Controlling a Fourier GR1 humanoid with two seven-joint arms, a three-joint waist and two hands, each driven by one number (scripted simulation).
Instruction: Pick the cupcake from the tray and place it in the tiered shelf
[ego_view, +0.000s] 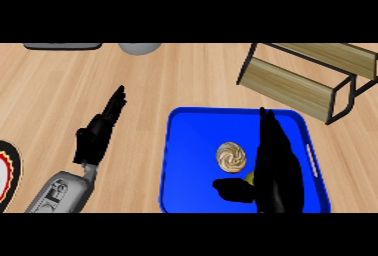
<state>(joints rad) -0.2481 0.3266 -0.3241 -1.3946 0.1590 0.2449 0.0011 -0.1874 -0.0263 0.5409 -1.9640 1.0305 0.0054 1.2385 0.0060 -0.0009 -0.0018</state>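
The cupcake (231, 157), tan with a swirled top, sits in the middle of the blue tray (193, 145). My right hand (276, 165) hangs over the tray just right of the cupcake, fingers straight and pointing away from me, thumb out toward the left below the cupcake. It does not hold the cupcake. A small yellow-green thing (249, 177) peeks out beside the palm. The tiered shelf (295, 82), with wooden boards in a black frame, stands at the back right. My left hand (100, 132) is held open above the counter to the left of the tray.
A grey round object (139, 48) and a dark flat item (63, 46) lie at the back edge. A plate with a red-and-black rim (9, 170) pokes in at the left edge. Wooden counter (184, 80) lies between tray and shelf.
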